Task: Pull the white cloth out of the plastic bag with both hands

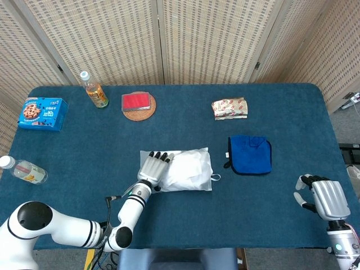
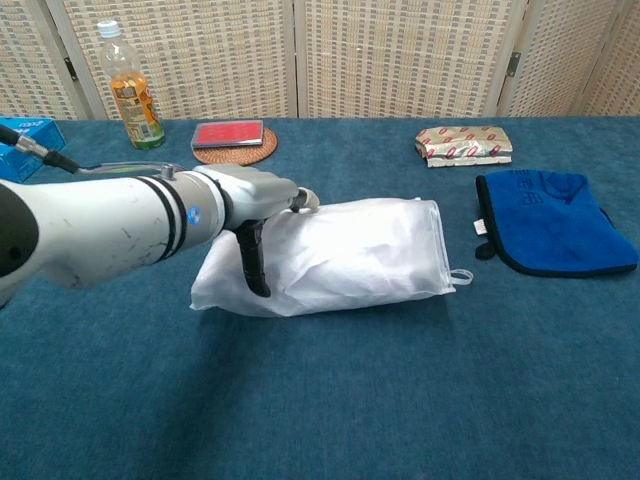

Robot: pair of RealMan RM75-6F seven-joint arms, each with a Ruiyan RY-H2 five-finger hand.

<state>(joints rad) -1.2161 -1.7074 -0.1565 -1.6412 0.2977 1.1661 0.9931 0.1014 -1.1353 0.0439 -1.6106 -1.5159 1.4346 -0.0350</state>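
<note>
The plastic bag (image 1: 188,170) with the white cloth inside lies mid-table, its mouth and a small loop (image 2: 460,279) at the right end. In the chest view the bag (image 2: 350,255) looks full and puffy. My left hand (image 1: 151,167) rests on the bag's left end, fingers stretched flat over the top. The chest view shows the left hand (image 2: 262,200) with its dark thumb reaching down the bag's front side. My right hand (image 1: 323,197) hovers at the table's near right corner, far from the bag, fingers apart and holding nothing.
A blue cloth (image 1: 250,153) lies right of the bag, a patterned packet (image 1: 229,108) behind it. A red box on a coaster (image 1: 136,102), an orange-drink bottle (image 1: 94,90), a blue cookie box (image 1: 43,112) and a lying bottle (image 1: 25,170) sit at the back and left.
</note>
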